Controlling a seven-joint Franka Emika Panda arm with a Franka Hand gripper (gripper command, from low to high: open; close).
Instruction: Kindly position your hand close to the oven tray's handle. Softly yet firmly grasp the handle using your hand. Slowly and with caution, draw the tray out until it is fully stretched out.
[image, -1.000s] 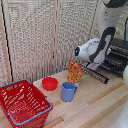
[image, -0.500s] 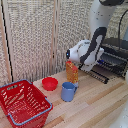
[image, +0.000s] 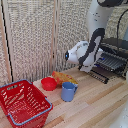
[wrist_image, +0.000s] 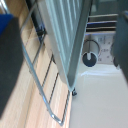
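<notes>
The black oven (image: 116, 47) stands at the exterior view's right. Its silvery wire tray (image: 109, 62) sticks out of the front, above the dark drop-down door (image: 100, 75). My gripper (image: 68, 55) hangs on the white arm to the left of the tray, its open fingers on either side of the tray's edge and holding nothing. In the wrist view the wire tray (wrist_image: 46, 80) runs across the wooden table beside a slatted metal panel (wrist_image: 65, 30) and an oven knob (wrist_image: 90, 57). Blurred dark fingers (wrist_image: 10, 65) sit at the two sides of that picture, wide apart.
A red basket (image: 22, 102) stands at the front left. A red bowl (image: 48, 83), a blue cup (image: 68, 91) and an orange bag (image: 64, 77) lie on the wooden table (image: 95, 107) under and before my hand. A slatted screen (image: 40, 35) closes the back.
My hand has moved to the exterior view's left, still close to the oven front. The tray stays drawn out.
</notes>
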